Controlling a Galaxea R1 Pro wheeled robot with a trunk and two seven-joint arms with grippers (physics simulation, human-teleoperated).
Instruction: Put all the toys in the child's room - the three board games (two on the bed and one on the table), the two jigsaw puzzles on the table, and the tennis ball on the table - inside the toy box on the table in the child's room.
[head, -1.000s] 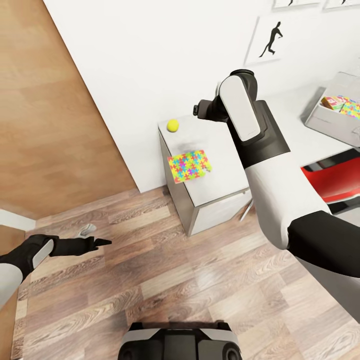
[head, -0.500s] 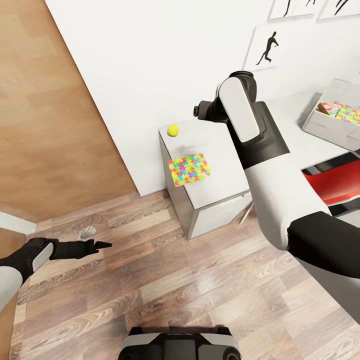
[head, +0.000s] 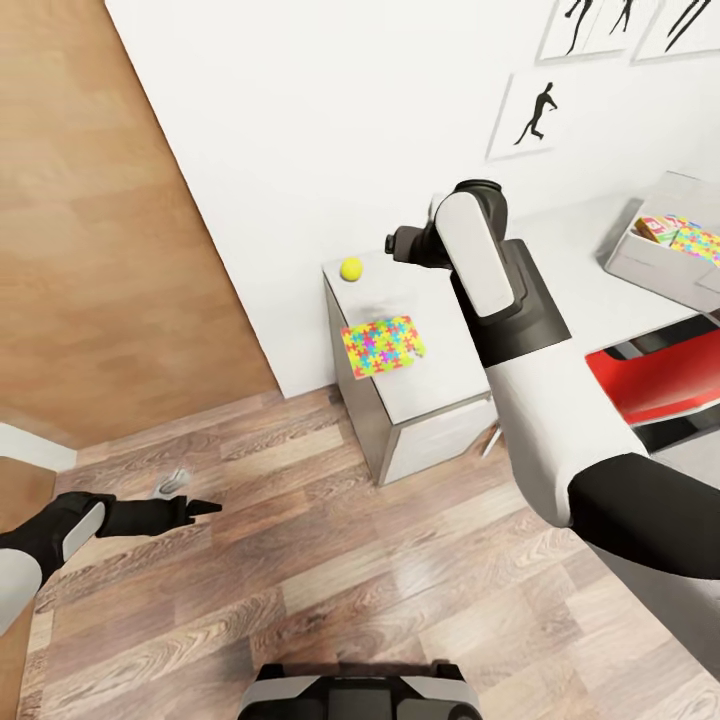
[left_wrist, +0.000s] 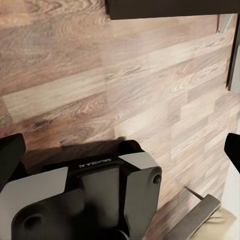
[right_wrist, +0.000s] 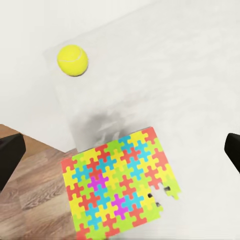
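A yellow tennis ball (head: 351, 268) (right_wrist: 73, 60) lies near the table's (head: 440, 345) far left corner by the wall. A jigsaw puzzle (head: 382, 346) (right_wrist: 117, 187) lies flat at the table's left edge, slightly overhanging it. The grey toy box (head: 640, 258) stands far right on the table, holding a lettered board game (head: 655, 228) and a second puzzle (head: 697, 242). My right gripper (right_wrist: 120, 150) hovers open above the table between ball and puzzle, holding nothing. My left gripper (head: 195, 508) (left_wrist: 120, 155) hangs open over the floor, empty. The bed is out of view.
A red chair (head: 660, 375) sits under the table at the right. A brown wooden panel (head: 100, 200) fills the left side, with a white wall carrying framed silhouettes (head: 530, 115) behind the table. Wood floor (head: 350, 560) stretches between my base (head: 360, 690) and the table.
The whole head view has shifted a little, so the camera moved. Both arms keep much the same pose, and ball and puzzle lie where they were.
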